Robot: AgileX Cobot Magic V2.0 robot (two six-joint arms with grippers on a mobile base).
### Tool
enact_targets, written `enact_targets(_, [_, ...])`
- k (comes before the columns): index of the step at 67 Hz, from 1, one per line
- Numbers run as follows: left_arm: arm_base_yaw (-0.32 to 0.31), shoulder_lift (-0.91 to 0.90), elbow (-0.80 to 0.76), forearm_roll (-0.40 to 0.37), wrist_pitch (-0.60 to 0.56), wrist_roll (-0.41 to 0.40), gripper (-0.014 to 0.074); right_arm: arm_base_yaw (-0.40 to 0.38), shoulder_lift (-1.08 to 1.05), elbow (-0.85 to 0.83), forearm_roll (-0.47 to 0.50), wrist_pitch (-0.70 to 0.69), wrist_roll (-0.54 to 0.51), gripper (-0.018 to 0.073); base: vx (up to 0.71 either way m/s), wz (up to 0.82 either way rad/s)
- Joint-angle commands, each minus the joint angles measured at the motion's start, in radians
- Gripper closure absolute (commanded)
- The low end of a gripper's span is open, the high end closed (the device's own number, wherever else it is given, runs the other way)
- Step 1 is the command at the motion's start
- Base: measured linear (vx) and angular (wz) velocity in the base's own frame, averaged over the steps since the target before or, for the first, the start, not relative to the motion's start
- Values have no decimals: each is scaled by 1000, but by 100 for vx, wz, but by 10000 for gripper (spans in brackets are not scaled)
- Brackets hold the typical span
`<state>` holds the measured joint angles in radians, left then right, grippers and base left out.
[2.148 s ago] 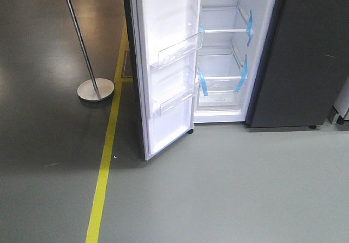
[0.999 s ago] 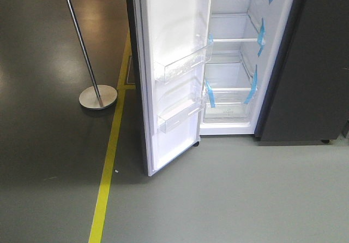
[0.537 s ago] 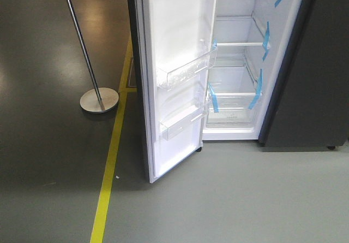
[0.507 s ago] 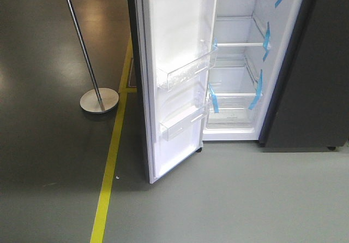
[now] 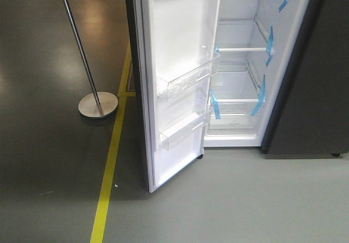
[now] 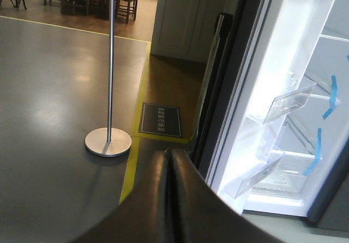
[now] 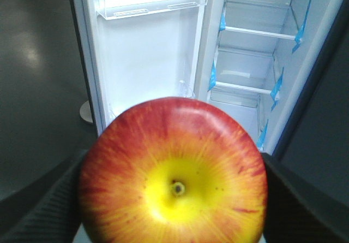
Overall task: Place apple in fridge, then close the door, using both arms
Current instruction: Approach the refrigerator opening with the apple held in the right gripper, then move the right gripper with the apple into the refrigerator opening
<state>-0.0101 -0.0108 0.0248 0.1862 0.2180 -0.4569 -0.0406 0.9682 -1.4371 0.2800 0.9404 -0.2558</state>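
Step in hand: we judge this to be the first part of the task, the carry toward the fridge (image 5: 240, 41); nothing is placed yet and the door (image 5: 177, 46) is not yet closed
Apple (image 7: 173, 172): red and yellow, filling the near part of the right wrist view, outside the fridge
Right gripper (image 7: 172, 207): clamped on the apple, a dark finger (image 7: 38, 213) showing at each side
Left gripper (image 6: 169, 161): fingers pressed together with nothing between them, near the door's outer edge but apart from it
Fridge: open, far and to the right; the white shelves we can see are bare, with blue tape at their ends
Door: swung wide on the left of the compartment
Next move: we judge the right arm must reach past the door bins to a shelf and let go; the left arm must then get round to the door's dark outer face, keeping clear of the chrome pole (image 5: 82, 52) on the left
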Motion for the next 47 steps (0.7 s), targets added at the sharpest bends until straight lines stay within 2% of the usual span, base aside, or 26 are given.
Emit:
enact_targets(1, [1,-16,-19,-3,-73,-3,603,0,-9,-29,14,-83,-5,356,10,-1])
enact_targets(47, [1,-16,-19,-3,-73,-3,603,0,-9,-29,14,-83,-5,356,11,-2])
